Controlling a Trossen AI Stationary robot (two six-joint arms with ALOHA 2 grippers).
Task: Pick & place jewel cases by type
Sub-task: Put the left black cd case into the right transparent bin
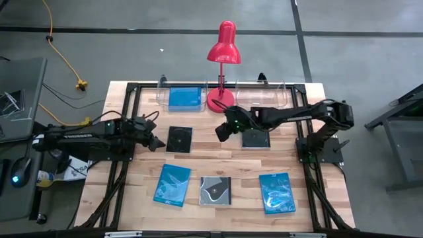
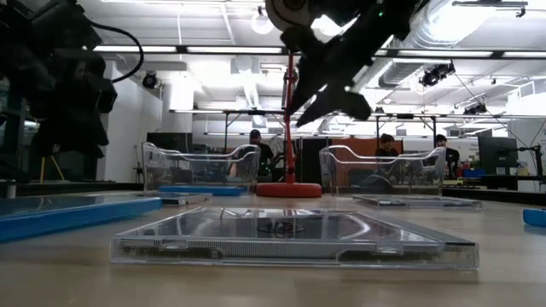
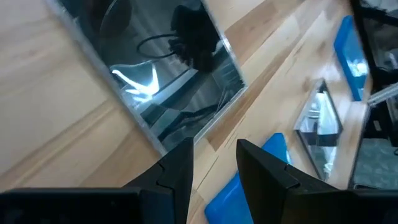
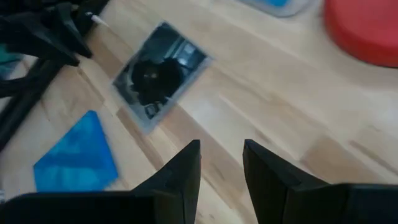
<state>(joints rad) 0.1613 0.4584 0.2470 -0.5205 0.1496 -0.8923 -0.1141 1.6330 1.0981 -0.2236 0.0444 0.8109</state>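
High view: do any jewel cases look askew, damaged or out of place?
Nothing damaged or spilled. One blue case already lies in the left clear tray. The front-left blue case and right front blue case sit slightly rotated; nothing else stands out.

No legible txt — arm lettering too blurry.

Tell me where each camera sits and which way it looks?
High view: above the table, looking straight down; shows both arms, left gripper, right gripper, red lamp.
Low view: at tabletop height, looking level across a clear case into the room; an arm hangs from above.
Left wrist view: on the left arm, looking past its fingers at a dark case.
Right wrist view: on the right arm, looking down past its fingers.
Shared: both wrist views see that same dark case.
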